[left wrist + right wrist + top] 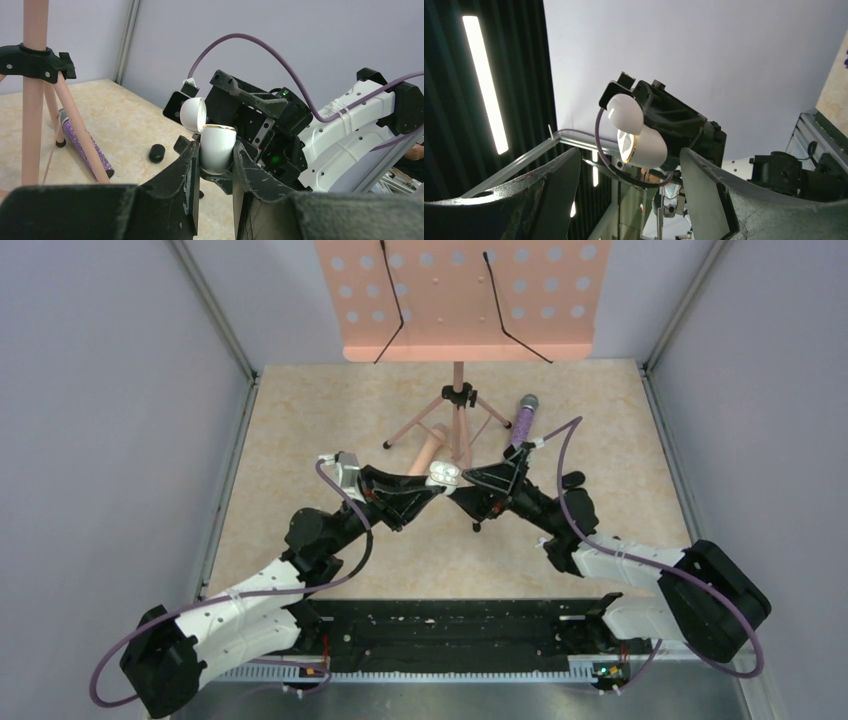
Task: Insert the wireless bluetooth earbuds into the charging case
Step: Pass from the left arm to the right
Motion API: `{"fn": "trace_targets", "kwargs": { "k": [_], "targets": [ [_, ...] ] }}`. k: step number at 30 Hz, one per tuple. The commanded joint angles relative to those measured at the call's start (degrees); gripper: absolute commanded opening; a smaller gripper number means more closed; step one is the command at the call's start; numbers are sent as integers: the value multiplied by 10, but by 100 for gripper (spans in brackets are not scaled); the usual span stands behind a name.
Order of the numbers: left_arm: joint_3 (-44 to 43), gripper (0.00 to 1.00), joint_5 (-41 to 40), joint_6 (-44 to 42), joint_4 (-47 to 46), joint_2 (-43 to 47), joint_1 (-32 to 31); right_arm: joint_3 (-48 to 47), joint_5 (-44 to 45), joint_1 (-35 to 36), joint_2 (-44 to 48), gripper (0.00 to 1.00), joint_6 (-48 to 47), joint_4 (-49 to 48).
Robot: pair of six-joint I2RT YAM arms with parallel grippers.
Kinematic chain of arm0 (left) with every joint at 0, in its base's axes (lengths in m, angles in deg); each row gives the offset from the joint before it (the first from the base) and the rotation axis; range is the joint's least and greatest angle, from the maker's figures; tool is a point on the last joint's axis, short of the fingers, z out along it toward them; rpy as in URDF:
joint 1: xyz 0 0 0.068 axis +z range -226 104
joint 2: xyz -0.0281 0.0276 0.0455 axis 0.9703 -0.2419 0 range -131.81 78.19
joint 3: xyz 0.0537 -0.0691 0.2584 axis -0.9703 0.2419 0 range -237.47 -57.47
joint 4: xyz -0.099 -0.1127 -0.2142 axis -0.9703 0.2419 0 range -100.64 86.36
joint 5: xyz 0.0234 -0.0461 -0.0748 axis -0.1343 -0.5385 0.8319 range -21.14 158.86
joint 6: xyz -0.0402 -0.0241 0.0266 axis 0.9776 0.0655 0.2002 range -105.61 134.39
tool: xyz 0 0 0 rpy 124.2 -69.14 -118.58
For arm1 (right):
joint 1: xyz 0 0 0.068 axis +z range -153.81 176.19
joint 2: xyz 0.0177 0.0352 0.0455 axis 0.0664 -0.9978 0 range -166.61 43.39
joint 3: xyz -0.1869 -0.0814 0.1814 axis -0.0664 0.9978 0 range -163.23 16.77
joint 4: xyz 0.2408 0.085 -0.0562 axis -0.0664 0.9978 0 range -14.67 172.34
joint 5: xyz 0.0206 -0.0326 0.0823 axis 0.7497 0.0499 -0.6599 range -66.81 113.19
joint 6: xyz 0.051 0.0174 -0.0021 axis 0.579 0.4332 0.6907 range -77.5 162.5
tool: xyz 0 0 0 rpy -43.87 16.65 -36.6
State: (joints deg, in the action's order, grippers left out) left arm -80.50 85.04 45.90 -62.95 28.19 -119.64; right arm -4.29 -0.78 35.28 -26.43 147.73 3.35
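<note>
Left gripper (425, 488): clenched on the charging case (217, 147), with one finger (184, 172) on each side of the white lower shell. The case is held in the air above the centre of the counter (300, 440), just on the near side of the pink music stand (458, 398).

Case lid (193, 114): hinged open and tilted back. A gold rim rings the shell's mouth.

Right gripper (465, 492): released, jaws spread wide, tips flanking the case with a gap on each side.

Whether earbuds sit inside the case cannot be told.

A purple microphone (522, 422) lies toward the far right corner. A small black oval object (157, 152) lies on the counter near it.
</note>
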Motion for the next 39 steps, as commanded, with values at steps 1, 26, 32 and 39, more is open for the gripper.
{"fn": "trace_targets", "kwargs": {
  "k": [1,26,32,39],
  "targets": [
    [-3,0,13,-11,-17,12,-2,-43,1,16,-29,72,18,-87],
    [-4,0,22,-25,-8,26,-2,-38,19,40,-64,34,43,-126],
    [-1,0,30,-34,-2,34,-2,-43,23,41,-96,35,73,-180],
    [-5,0,40,-52,18,44,-2,-47,25,45,-117,35,95,-212]
  ]
}}
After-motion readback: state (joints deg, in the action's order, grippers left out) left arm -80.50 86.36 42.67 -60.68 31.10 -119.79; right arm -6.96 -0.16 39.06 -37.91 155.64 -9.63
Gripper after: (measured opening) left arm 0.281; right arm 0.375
